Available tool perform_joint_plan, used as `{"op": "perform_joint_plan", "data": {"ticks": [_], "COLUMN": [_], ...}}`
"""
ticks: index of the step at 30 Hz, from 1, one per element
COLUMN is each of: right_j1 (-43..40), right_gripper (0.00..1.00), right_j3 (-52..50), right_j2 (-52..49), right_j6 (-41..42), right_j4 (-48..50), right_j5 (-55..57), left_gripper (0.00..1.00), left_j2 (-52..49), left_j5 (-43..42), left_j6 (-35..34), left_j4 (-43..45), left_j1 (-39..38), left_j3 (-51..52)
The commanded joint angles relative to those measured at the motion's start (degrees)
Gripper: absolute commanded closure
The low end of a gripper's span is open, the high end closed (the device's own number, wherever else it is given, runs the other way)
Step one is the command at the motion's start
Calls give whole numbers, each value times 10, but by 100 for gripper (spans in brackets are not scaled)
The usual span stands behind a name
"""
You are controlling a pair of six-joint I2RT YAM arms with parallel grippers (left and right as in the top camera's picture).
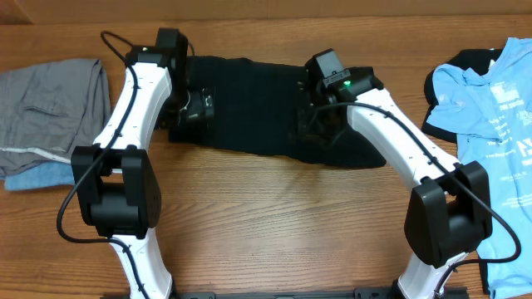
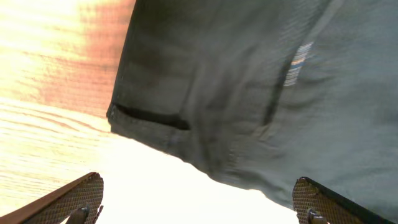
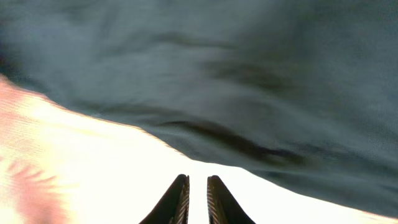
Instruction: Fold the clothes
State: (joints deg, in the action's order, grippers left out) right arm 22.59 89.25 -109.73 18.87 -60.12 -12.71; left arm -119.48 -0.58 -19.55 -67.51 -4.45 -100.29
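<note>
One pair of shorts [image 1: 249, 100], upper centre of overhead frame. Left gripper [image 2: 199, 200]: wide open, empty, at shorts' left end. Right gripper [image 3: 196, 190]: all but closed, empty, shorts' edge just ahead.

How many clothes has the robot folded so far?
The grey piece at the left looks folded, on a blue one. Under the grippers, the black shorts: left gripper open, right gripper shut, neither holding cloth. The light blue T-shirt at the right lies crumpled, unfolded.

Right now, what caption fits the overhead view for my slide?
Both arms reach onto black shorts mid-table; grey clothes left, blue T-shirt right.
</note>
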Motion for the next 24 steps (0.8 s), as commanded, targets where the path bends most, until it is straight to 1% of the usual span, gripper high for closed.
{"op": "perform_joint_plan", "data": {"ticks": [1,3,5,7,8,10,13,15,18,19,21,23,24], "right_j1": [-50,-78,-114,-132,-138,-149,-156,-156,-156,-156,-156,-156,-156], "right_gripper": [81,74,70,69,70,73,76,77,78,82,83,83,83], "right_j3": [1,1,0,0,0,0,0,0,0,0,1,0,1], "right_j2": [3,3,3,3,3,3,3,3,3,3,3,3,3], "right_j6": [27,26,19,3,-5,-15,-17,-26,-26,-26,-26,-26,-26], "right_j4": [-12,-18,-26,-33,-37,-49,-59,-64,-70,-72,-74,-74,-75], "right_j5": [54,40,37,37,37,45,78,80,80,80,79,79,80], "left_gripper": [0,0,0,2,14,95,96,96,96,96,96,96,96], "left_j2": [-32,-35,-42,-45,-46,-47,-47,-47,-47,-47,-47,-45,-45], "left_j5": [5,-2,-22,-35,-37,-39,-39,-36,-21,-13,11,47,48], "left_j6": [-12,-8,-2,-2,-2,-2,-2,-2,-2,-2,-21,-43,-42], "left_j4": [12,23,29,30,28,21,3,-17,-46,-64,-90,-86,-77], "left_j1": [16,23,26,26,26,26,26,26,26,26,26,27,29], "left_j3": [46,57,59,59,59,60,60,60,60,60,60,59,59]}}
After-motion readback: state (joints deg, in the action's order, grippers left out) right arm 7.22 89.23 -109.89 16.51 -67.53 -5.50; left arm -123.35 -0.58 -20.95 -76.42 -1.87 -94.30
